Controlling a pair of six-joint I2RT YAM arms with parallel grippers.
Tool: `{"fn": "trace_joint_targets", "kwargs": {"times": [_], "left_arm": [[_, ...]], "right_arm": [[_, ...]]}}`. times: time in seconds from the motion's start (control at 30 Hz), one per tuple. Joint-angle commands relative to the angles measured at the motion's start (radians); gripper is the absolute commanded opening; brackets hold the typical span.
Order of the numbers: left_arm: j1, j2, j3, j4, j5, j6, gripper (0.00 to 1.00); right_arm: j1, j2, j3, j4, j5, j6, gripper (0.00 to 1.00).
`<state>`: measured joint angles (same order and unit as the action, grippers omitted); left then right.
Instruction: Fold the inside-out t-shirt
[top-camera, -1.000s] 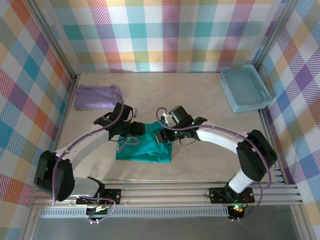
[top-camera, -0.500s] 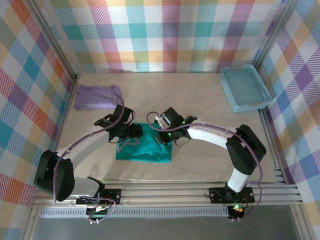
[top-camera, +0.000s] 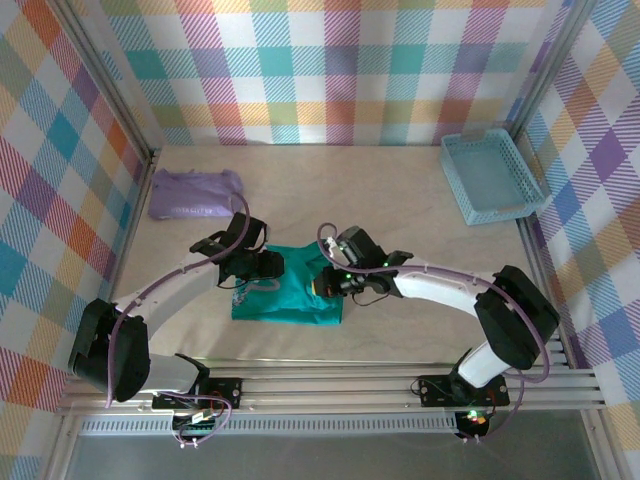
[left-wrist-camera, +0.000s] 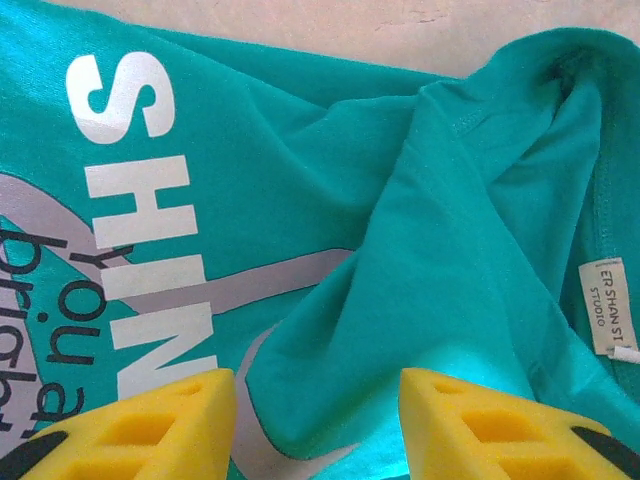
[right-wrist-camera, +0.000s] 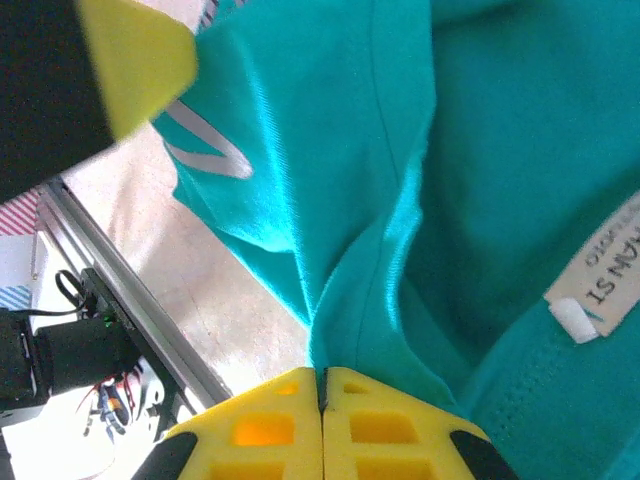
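The inside-out t-shirt (top-camera: 283, 298) lies bunched on the table, teal with a pale print (left-wrist-camera: 140, 200) and a small neck label (left-wrist-camera: 606, 306). My left gripper (top-camera: 262, 265) hovers over its upper left part. In the left wrist view that gripper (left-wrist-camera: 318, 425) is open, its yellow fingers (left-wrist-camera: 140, 425) standing either side of a raised fold without pressing it. My right gripper (top-camera: 325, 286) is at the shirt's right edge. In the right wrist view my right gripper (right-wrist-camera: 322, 385) has its pads pressed together on a ridge of the t-shirt (right-wrist-camera: 340, 200).
A lavender folded garment (top-camera: 195, 193) lies at the back left. A light blue basket (top-camera: 490, 177) stands at the back right. Checked walls close in three sides, and a metal rail (top-camera: 330, 385) runs along the near edge.
My right gripper has gone from open to shut, pinching the shirt's right edge, and its arm has shifted slightly toward the near side. The left gripper has stayed in place.
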<state>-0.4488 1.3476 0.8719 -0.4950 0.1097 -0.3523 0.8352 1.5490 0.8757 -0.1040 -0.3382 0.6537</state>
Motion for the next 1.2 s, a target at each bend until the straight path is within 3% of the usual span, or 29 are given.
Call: {"fn": "trace_joint_targets", "kwargs": {"times": [0.0,0.1,0.3,0.47,0.6,0.8,1.0,1.17], "left_arm": [[0.012,-0.012,-0.005,-0.007,-0.012,-0.008,0.47],[0.012,-0.023,-0.005,-0.014,-0.015,-0.005,0.47],[0.011,-0.046,-0.009,-0.044,-0.031,0.007,0.48],[0.005,-0.047,-0.026,-0.028,-0.008,0.014,0.50],[-0.004,-0.007,-0.029,-0.018,0.011,0.017,0.51],[-0.006,0.014,-0.078,0.025,0.060,0.002,0.51],[-0.007,-0.019,-0.097,0.038,0.038,-0.007,0.52],[-0.006,-0.085,-0.092,0.059,-0.031,-0.011,0.60]], "right_arm": [[0.007,-0.035,-0.047,0.012,0.013,0.039,0.09],[0.007,-0.026,-0.058,-0.083,0.100,-0.028,0.15],[0.007,-0.046,0.011,-0.268,0.252,-0.160,0.39],[0.007,-0.089,0.052,-0.253,0.209,-0.238,0.44],[0.010,-0.086,0.042,-0.116,0.106,-0.229,0.45],[0.011,0.063,0.101,-0.152,0.154,-0.190,0.43],[0.017,0.077,0.039,-0.165,0.101,-0.166,0.17],[0.024,-0.029,-0.086,-0.113,0.077,-0.155,0.12]]}}
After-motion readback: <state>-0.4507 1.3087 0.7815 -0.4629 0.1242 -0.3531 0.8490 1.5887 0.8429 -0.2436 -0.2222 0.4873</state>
